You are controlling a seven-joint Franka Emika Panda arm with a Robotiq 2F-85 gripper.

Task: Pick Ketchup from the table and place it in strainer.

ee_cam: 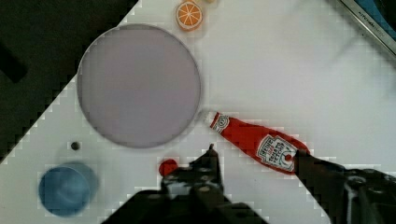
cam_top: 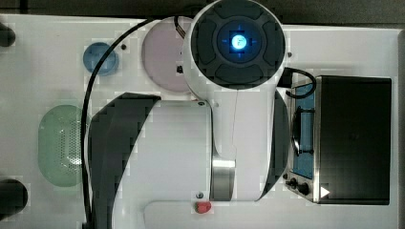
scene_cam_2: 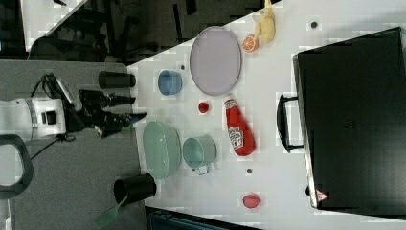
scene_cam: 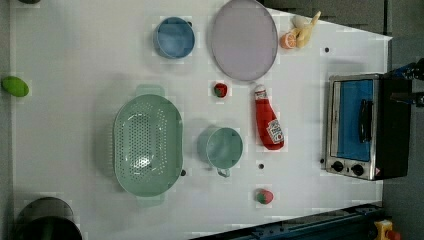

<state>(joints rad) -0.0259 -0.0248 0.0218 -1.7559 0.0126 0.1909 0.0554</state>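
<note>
Hand (ee_cam: 254,156): open, empty, raised well above the desk (scene_cam: 75,60), fingers spread apart, apparently readied for descent. Ketchup (scene_cam: 268,120): lying flat on desk, between purple plate (scene_cam: 243,39) and toaster oven (scene_cam: 356,126). Strainer (scene_cam: 147,145): empty, beside green cup (scene_cam: 222,148), awaiting bottle.

A: Ketchup (scene_cam: 268,122) status?
B: Red squeeze bottle with whitish cap and white label, lying flat on the table (scene_cam: 75,60), in the middle area, well clear of every edge.
A: Strainer (scene_cam: 147,145) status?
B: Pale mint-green oval basket, perforated bottom, upright, opening upward, nothing inside. It sits apart from the bottle, nearer the table edge on the left view's left.
</note>
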